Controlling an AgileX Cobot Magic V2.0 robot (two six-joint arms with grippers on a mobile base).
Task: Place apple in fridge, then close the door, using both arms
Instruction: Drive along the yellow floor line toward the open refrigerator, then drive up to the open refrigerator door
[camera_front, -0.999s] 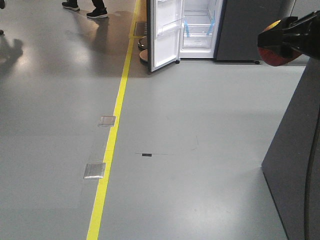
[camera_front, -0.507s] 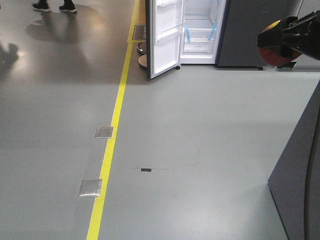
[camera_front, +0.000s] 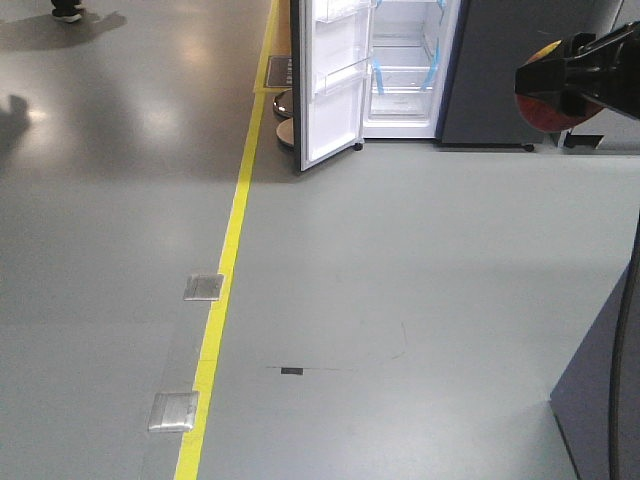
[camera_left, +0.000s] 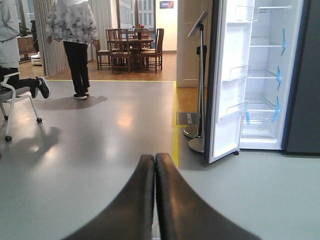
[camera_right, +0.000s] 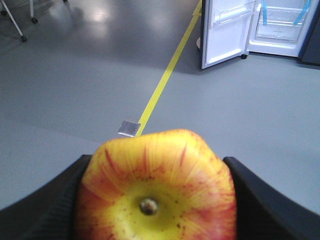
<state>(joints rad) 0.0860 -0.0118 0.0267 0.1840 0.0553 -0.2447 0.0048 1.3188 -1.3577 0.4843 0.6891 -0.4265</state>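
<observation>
Exterior front-facing view, floor (camera_front: 400, 250): grey, glossy; yellow tape line (camera_front: 232, 230) running fwd toward fridge, metal floor plates (camera_front: 203, 287) on it.
Room: dining table w/ chairs (camera_left: 131, 47) far ahead of L gripper.
Fridge (camera_front: 405, 60): well ahead of both grippers; door (camera_front: 328, 90) swung open.
Apple (camera_right: 157, 190): clamped in R gripper (camera_right: 156, 170); stem dimple facing back at wrist cam, stem axis approx along gripper's reach.
L gripper (camera_left: 155, 159): fingers pressed together, holding nothing.

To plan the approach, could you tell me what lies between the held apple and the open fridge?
Only bare grey floor separates the apple from the fridge, per the front view.
</observation>
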